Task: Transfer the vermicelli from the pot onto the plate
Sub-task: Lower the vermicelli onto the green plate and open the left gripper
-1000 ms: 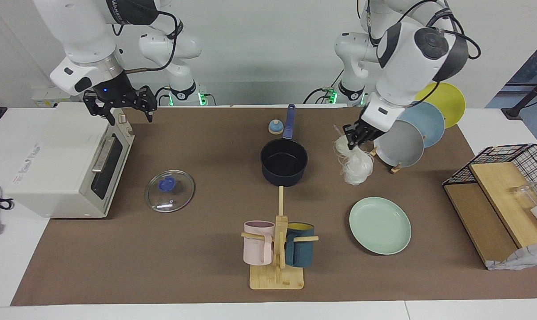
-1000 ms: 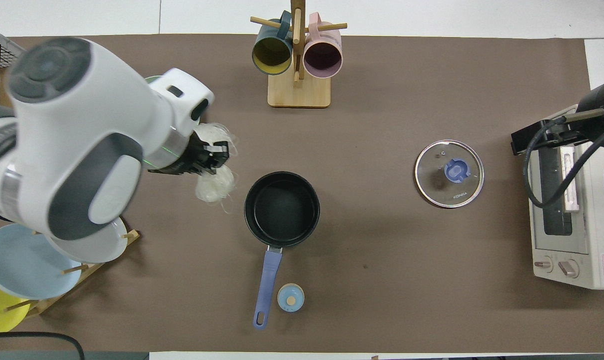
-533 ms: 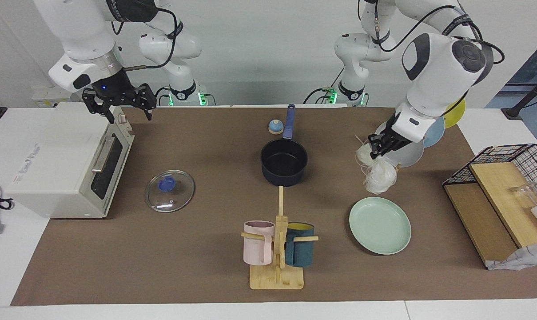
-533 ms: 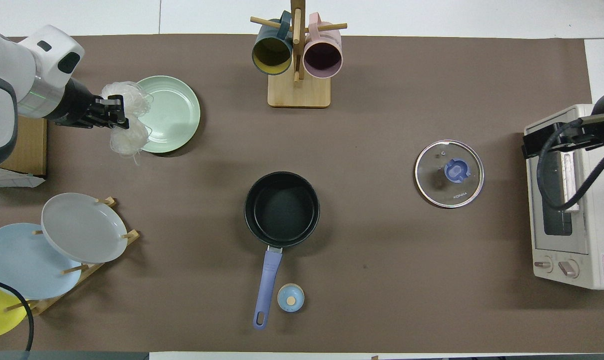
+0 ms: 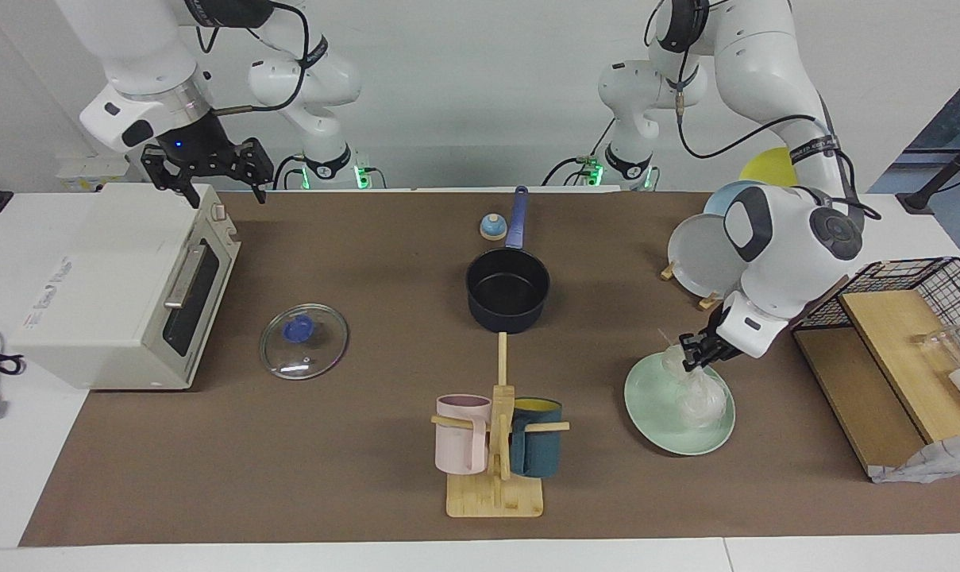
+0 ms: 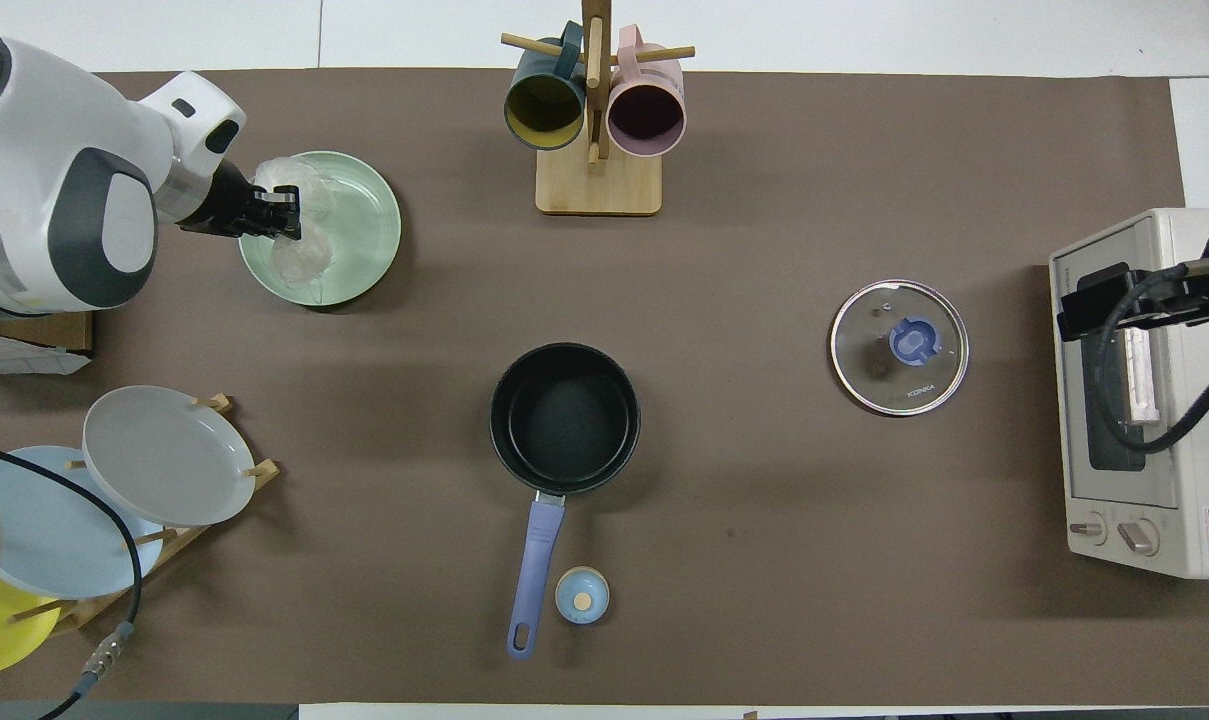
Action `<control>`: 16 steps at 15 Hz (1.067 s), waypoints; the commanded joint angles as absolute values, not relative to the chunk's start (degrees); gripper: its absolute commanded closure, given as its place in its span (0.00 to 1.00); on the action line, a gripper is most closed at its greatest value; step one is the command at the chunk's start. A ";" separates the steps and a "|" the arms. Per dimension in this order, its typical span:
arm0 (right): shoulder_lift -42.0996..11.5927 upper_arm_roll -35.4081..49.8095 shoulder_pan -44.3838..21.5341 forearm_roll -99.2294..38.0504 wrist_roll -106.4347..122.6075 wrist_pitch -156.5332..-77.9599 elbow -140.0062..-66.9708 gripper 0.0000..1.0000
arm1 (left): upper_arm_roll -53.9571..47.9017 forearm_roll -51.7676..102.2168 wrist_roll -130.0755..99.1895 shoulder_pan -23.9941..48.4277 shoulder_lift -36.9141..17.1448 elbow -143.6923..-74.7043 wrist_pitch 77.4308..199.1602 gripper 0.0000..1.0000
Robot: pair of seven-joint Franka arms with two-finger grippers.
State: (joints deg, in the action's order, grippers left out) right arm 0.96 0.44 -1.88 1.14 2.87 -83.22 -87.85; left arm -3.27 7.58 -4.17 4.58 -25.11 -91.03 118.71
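The vermicelli (image 5: 698, 393) is held over the plate (image 5: 651, 417), pinched at its top between the fingers of the left pincer (image 5: 695, 355), with the lower part of the whitish clump hanging down onto the pale green dish. From above, the left pincer (image 6: 282, 208) is seen over the rim of the plate (image 6: 369, 215) at the left arm's end of the surface (image 5: 368, 477), the translucent strands of the vermicelli (image 6: 299, 245) spread against the green.

The pot (image 5: 508, 288) is seen at the middle of the brown mat, its black inside bare and its blue handle pointed toward the robots. In the overhead view the pot (image 6: 564, 417) is found nearer to the robots than the plate. A small blue knobbed cap (image 5: 492, 227) is set just beside the handle. A glass lid (image 5: 303, 341) is laid flat toward the right arm's end, near a white toaster oven (image 5: 106, 286).

The right pincer (image 5: 207, 171) is held in the air over the toaster oven, its black fingers spread apart and gripping nothing; that arm is seen waiting.

A wooden mug stand (image 5: 497, 461) carrying a pink mug (image 5: 460, 435) and a dark teal mug (image 5: 537, 446) is placed farther from the robots than the pot. A rack of plates (image 6: 94, 490) is stood near the left arm's base.
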 commanded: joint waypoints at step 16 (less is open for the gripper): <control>2.55 0.44 -1.67 0.09 1.49 -86.04 -91.23 0.00 | -0.97 6.68 -3.51 4.75 -13.90 -93.88 111.56 0.00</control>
State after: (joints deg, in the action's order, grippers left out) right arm 1.86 0.24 -1.90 1.10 2.77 -84.76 -90.16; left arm -1.63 7.46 -2.10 4.84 -17.19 -94.20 116.15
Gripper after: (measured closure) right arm 0.000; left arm 0.035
